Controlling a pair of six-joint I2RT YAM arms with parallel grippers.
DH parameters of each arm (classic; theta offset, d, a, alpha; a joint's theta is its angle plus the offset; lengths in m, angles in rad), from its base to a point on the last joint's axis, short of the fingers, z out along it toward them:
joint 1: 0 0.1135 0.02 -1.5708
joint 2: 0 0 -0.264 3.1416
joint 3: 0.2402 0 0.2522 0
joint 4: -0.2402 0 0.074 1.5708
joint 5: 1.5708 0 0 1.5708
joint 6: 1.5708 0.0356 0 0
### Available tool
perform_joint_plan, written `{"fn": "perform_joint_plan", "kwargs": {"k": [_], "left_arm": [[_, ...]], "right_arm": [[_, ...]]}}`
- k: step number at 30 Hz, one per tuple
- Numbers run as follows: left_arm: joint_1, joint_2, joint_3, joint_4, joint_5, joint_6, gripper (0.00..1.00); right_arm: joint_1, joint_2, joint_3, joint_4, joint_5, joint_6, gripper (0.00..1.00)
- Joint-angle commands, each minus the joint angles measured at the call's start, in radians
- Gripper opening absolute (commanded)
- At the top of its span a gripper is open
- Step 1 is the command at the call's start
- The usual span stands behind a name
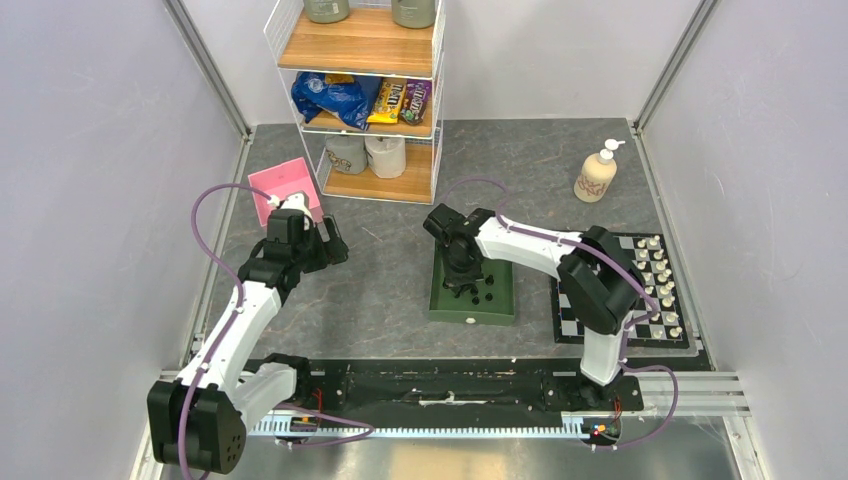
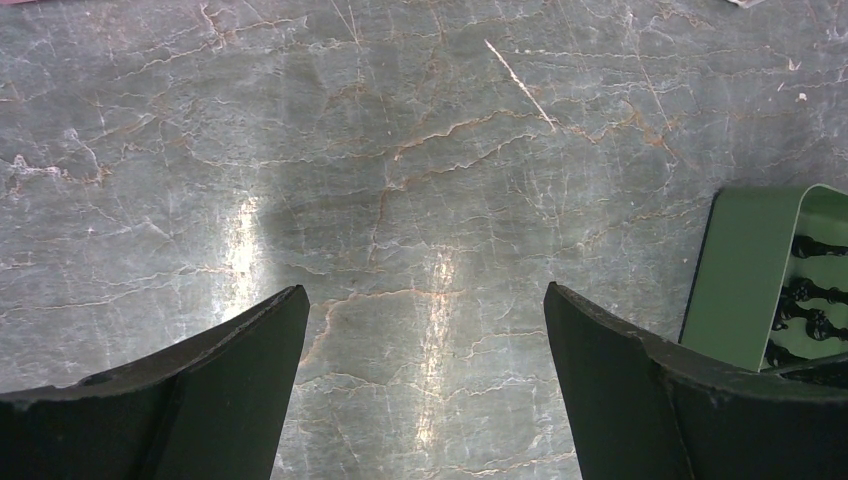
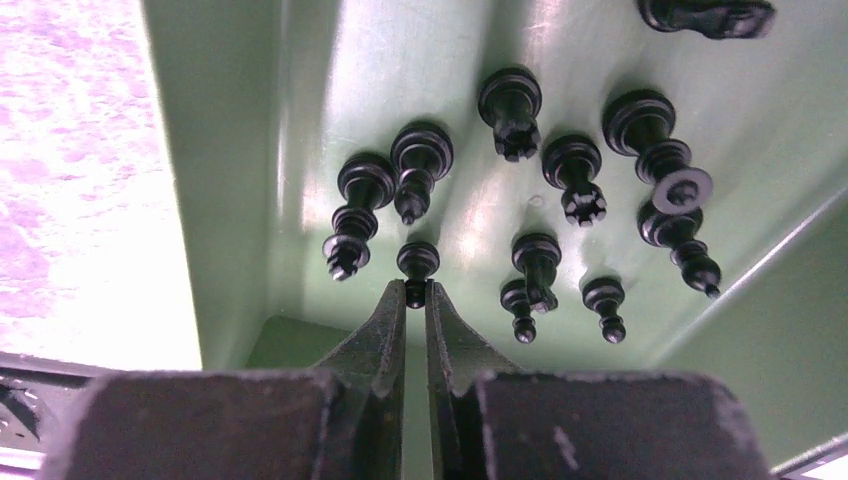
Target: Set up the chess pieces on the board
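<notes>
Progress is judged to be about half made, with the white side done and the black side hardly begun. At the left, the left gripper point(image 2: 425, 300) is held over bare table beside a pink box point(image 1: 285, 185), its jaws spread wide and nothing between them; only the corner of the tray point(image 2: 745, 270) is caught at the right edge of its wrist view, so no part in the work is being played by that arm at this moment. In the middle, the green tray is seen to hold the black pieces point(image 3: 575, 165), roughly a dozen being visible in the right wrist view, most of them standing upright on its floor and none yet set out. The right gripper point(image 3: 416, 290) is lowered into the tray's near corner, its jaws drawn almost together, and the head of a small pawn point(image 3: 417, 260) is pinched between the tips; the pawn's base seems to rest on the tray floor, so a lift is judged not yet made. Further right, the board point(image 1: 575, 320) lies just beside the tray, partly hidden by the right arm. The white pieces point(image 1: 660, 285) are stood in two lines along its right-hand edge, which looks complete, though some are covered by the arm. The squares on the board's left side, as far as they can be seen, are bare, so nearly all the black pieces are left to be carried across and set out
</notes>
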Motion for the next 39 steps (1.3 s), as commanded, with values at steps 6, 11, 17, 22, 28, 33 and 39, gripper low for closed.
{"fn": "perform_joint_plan", "kwargs": {"k": [6,11,17,22,28,33,39], "left_arm": [[-0.001,-0.007,0.034,0.004,0.004,0.017,0.95],[-0.001,-0.008,0.039,-0.003,0.004,0.013,0.95],[-0.001,-0.021,0.04,-0.008,0.004,0.009,0.95],[-0.001,-0.019,0.04,-0.008,0.017,0.005,0.95],[-0.001,-0.02,0.042,-0.008,0.017,0.003,0.95],[-0.001,-0.016,0.043,-0.008,0.017,0.002,0.95],[-0.001,-0.012,0.043,-0.008,0.017,0.003,0.95]], "right_arm": [[0.003,-0.259,0.016,-0.09,0.075,0.012,0.12],[-0.05,-0.416,-0.054,-0.146,0.145,0.063,0.12],[-0.289,-0.622,-0.278,-0.168,0.151,0.14,0.12],[-0.475,-0.712,-0.4,-0.193,0.145,0.147,0.12],[-0.674,-0.706,-0.483,-0.172,0.101,0.097,0.11],[-0.789,-0.682,-0.504,-0.128,0.109,0.048,0.11],[-0.86,-0.657,-0.535,-0.088,0.094,0.022,0.11]]}}
